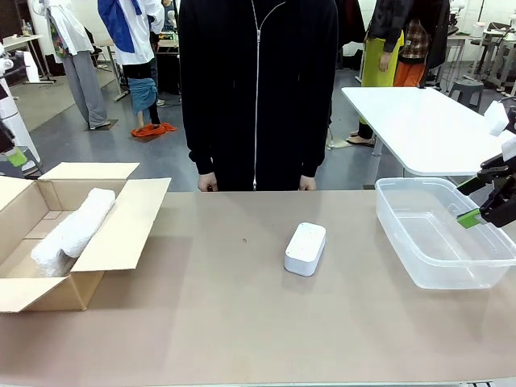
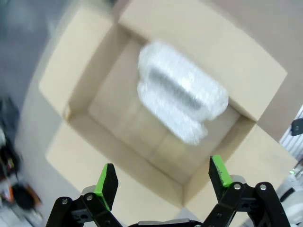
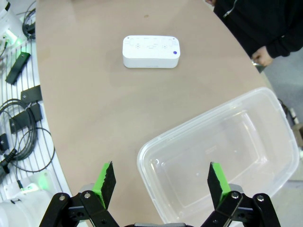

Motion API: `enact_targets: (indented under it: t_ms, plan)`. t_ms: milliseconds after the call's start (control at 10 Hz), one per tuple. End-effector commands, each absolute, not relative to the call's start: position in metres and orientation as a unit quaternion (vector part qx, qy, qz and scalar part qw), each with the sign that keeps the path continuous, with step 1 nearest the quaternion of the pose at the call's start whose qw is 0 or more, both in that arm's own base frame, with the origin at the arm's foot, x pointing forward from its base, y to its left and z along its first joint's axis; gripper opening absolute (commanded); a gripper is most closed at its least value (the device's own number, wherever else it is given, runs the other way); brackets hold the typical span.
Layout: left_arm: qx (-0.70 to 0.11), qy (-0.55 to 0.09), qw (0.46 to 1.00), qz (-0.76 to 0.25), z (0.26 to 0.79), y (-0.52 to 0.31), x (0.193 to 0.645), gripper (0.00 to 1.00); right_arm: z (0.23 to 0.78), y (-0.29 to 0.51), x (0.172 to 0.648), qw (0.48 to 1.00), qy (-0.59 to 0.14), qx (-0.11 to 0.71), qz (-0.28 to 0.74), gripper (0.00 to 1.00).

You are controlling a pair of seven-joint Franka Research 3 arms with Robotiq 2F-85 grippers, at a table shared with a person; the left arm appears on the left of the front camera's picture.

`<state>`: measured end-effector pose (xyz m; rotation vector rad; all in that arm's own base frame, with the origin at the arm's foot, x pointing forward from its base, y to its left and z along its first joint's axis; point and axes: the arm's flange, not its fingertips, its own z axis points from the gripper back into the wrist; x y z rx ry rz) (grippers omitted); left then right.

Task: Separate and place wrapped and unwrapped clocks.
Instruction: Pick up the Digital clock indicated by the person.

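One unwrapped clock (image 1: pixel 305 248) lies on the middle of the table (image 1: pixel 210 322), a bare white block of smooth hard plastic with rounded corners and a flat top. In the right wrist view, the unwrapped clock (image 3: pixel 151 51) shows faint markings across its top and a small blue dot near one end. It rests flat, clear of everything else, left of the clear plastic tub (image 1: pixel 393 219) and right of the cardboard box (image 1: pixel 121 230).

The wrapped bundle (image 1: pixel 74 231) lies inside the box at the left end of the table. It is an oblong, soft-looking roll in whitish bubble wrap, reaching from the near left of the box toward its far right. In the left wrist view the wrapped bundle (image 2: pixel 180 99) is blurred and looks lumpy, with two lobes. Whether it is one parcel or two lying together cannot be told. The box (image 2: pixel 142 142) is plain brown card with its flaps folded outward.

The left gripper (image 2: pixel 163 178) hangs above the box with its jaws wide and nothing between them, the bundle below and apart from them. The right gripper (image 1: pixel 476 201) hovers over the right side of the tub, jaws also wide and empty (image 3: pixel 162 182). The tub (image 3: pixel 218 156) is thin, glossy and rounded, and the bare clock sits well apart to its left.

A person in a black zipped jacket stands at the far side.
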<state>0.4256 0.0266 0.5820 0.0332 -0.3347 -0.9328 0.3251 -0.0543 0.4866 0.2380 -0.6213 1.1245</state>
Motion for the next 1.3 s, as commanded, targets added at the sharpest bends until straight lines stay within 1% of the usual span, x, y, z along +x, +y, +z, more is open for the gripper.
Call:
enact_targets:
  t_ms: [0,200,300,700,1000,1200]
  plan:
    - [-0.076,-0.226,0.823,-0.516,0.571,0.034,0.424,1.00,0.484,-0.054,0.327,0.786,-0.299,0.125,0.527,1.00]
    - [-0.125,-0.249,0.788,-0.549,0.565,0.039,0.432,1.00,0.484,-0.054,0.327,0.786,-0.299,0.125,0.527,1.00]
    - [-0.141,-0.247,0.776,-0.563,0.562,0.039,0.438,1.00,0.484,-0.054,0.327,0.786,-0.299,0.125,0.527,1.00]
    - [-0.127,-0.209,0.763,-0.598,0.559,0.044,0.445,1.00,0.484,-0.054,0.327,0.786,-0.299,0.125,0.527,1.00]
    - [-0.137,-0.213,0.757,-0.603,0.561,0.044,0.447,1.00,0.484,-0.054,0.327,0.786,-0.299,0.125,0.527,1.00]
    - [-0.147,-0.229,0.747,-0.606,0.560,0.043,0.449,1.00,0.484,-0.054,0.327,0.786,-0.299,0.125,0.527,1.00]
